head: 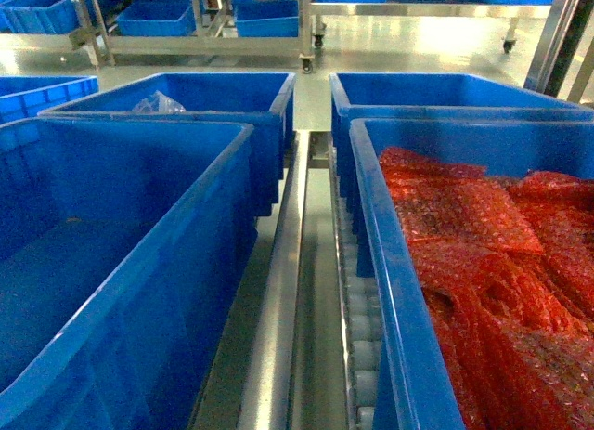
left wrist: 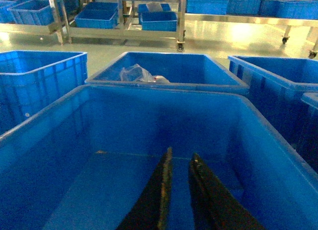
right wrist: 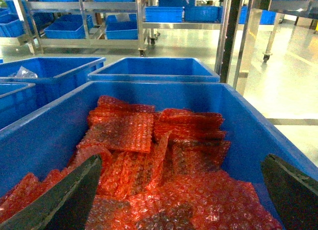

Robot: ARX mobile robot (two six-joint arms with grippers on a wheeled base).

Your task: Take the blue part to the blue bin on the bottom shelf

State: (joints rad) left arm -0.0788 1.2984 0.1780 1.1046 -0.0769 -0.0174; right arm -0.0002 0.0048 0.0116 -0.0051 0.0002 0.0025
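No blue part shows in any view. Several blue bins stand on the bottom shelf (head: 278,309), a steel level with a white roller track. The near left blue bin (head: 111,263) holds nothing that I can see. My left gripper (left wrist: 181,154) hangs inside this bin (left wrist: 59,155), its dark fingers a narrow gap apart with only the bin floor between them. My right gripper (right wrist: 181,163) is wide open above the near right bin (right wrist: 258,130), which is full of red bubble-wrap packets (right wrist: 164,160). Neither gripper appears in the head view.
Two more blue bins stand behind; the far left one (head: 186,96) holds a clear plastic bag (head: 158,103). A steel rail and rollers run between the bin rows. Steel racks with more blue bins (head: 158,21) stand across the pale floor. An upright steel post (right wrist: 229,36) rises at the right.
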